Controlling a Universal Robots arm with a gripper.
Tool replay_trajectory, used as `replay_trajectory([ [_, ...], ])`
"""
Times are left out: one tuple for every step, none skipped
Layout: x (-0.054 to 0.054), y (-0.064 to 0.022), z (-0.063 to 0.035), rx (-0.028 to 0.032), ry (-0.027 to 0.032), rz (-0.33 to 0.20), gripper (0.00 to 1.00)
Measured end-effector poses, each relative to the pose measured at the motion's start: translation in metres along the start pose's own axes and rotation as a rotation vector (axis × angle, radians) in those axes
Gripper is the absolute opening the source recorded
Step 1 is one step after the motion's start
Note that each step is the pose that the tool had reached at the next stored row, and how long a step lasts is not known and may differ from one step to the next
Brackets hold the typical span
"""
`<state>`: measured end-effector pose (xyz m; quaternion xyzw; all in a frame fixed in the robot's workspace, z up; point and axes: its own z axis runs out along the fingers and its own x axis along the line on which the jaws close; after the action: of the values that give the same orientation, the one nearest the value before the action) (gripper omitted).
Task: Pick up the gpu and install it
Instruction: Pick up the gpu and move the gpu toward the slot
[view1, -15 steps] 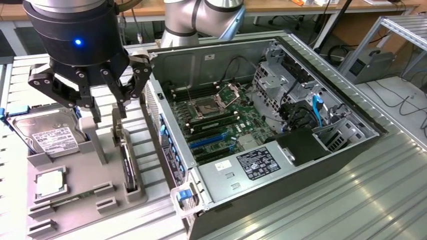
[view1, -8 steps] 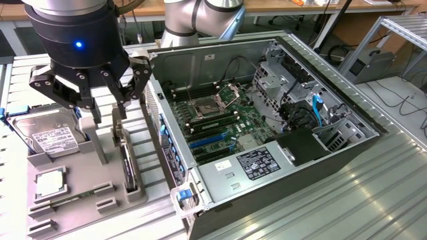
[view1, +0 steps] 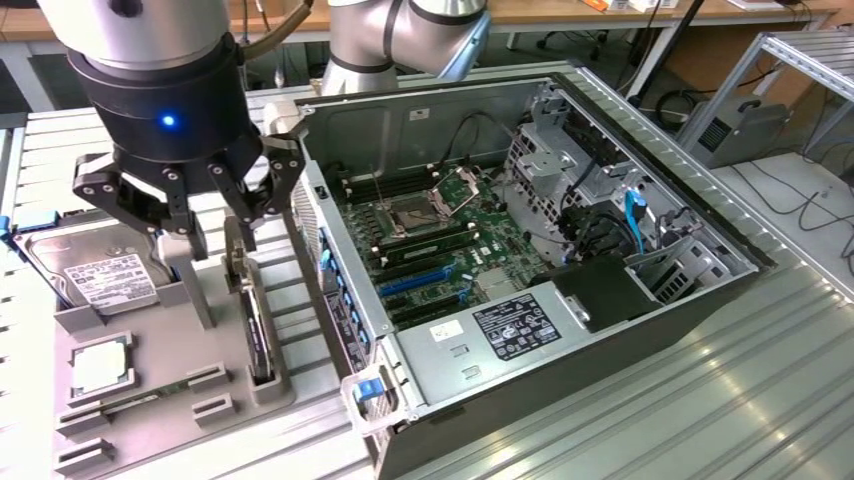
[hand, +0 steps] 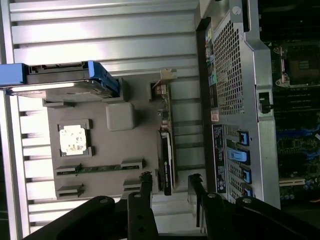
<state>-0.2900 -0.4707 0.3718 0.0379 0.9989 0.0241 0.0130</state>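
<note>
The gpu (view1: 254, 310) stands on its edge in a slot of the grey holder tray (view1: 174, 340), at the exterior view's left, beside the open computer case (view1: 534, 250). In the wrist view the gpu (hand: 165, 150) shows edge-on, as a thin dark card with its metal bracket at the far end. My gripper (view1: 220, 235) hangs just above the card's near end with its black fingers spread apart. In the wrist view the gripper (hand: 170, 184) has one finger on each side of the card's line. Nothing is held.
On the tray also lie a silver hard drive (view1: 100, 270) in a blue caddy (hand: 65, 82), a square CPU chip (view1: 100, 365) and a memory stick (hand: 100, 168). The case's motherboard has blue expansion slots (view1: 414, 282). The case wall (hand: 235, 100) stands close beside the card.
</note>
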Motion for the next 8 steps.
replay_trajectory([
  [0.0, -0.0001, 0.0019, -0.0001, 0.0, 0.0, 0.42],
  [0.0, -0.0002, 0.0038, -0.0002, 0.0, 0.0, 0.42],
  [0.0, -0.0003, 0.0055, -0.0001, 0.0, 0.0, 0.42],
  [0.0, -0.0004, 0.0074, -0.0001, 0.0001, 0.0, 0.42],
  [0.0, -0.0005, 0.0092, -0.0002, 0.0001, 0.0, 0.42],
  [0.0, -0.0005, 0.011, -0.0003, 0.0, 0.0, 0.42],
  [0.0, -0.0006, 0.0129, -0.0004, 0.0, 0.0, 0.42],
  [0.0, -0.0007, 0.0147, -0.0006, 0.0, 0.0, 0.42],
])
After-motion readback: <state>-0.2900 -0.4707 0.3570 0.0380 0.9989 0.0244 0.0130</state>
